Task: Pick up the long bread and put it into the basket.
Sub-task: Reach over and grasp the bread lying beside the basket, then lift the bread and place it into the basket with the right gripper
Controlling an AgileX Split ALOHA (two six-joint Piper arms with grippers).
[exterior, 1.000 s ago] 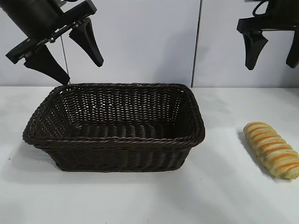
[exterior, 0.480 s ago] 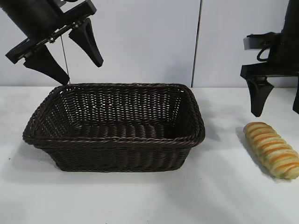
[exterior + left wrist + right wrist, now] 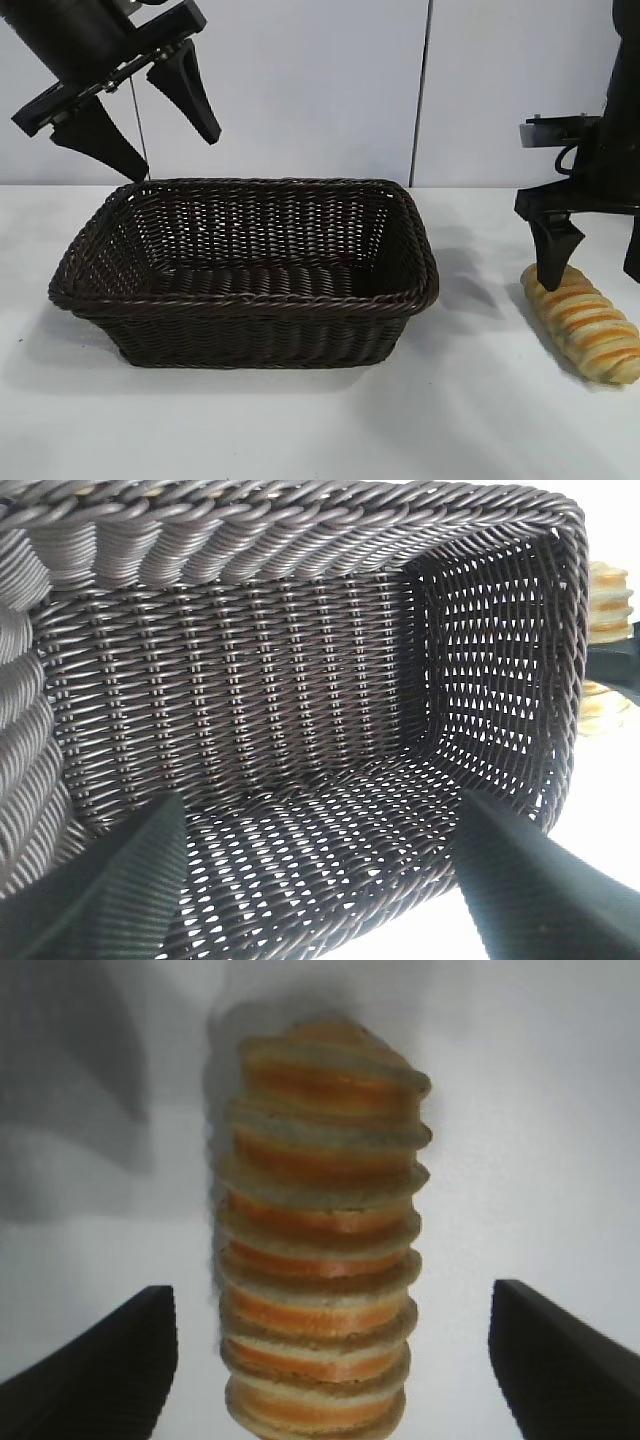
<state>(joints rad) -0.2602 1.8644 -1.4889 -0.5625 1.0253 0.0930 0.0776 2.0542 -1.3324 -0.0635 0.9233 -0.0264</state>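
The long bread (image 3: 590, 335) lies on the white table to the right of the basket (image 3: 250, 297), pale yellow with orange-brown ridges. My right gripper (image 3: 592, 280) is open and low over the loaf's far end, one finger on each side, not touching it. In the right wrist view the bread (image 3: 320, 1240) runs lengthwise between the open fingers of the right gripper (image 3: 330, 1290). My left gripper (image 3: 177, 157) is open and empty, held high above the basket's back left corner. The left wrist view looks down past the left gripper (image 3: 318, 800) into the empty basket (image 3: 300, 525), with the bread (image 3: 610, 600) beyond its end.
The white table (image 3: 470, 420) extends in front of the basket and the bread. A pale wall with a dark vertical seam (image 3: 422, 90) stands behind. The bread lies close to the right edge of the exterior view.
My right gripper has come down from high at the back right to just over the bread, still open. The left arm, the basket and the bread have not moved.
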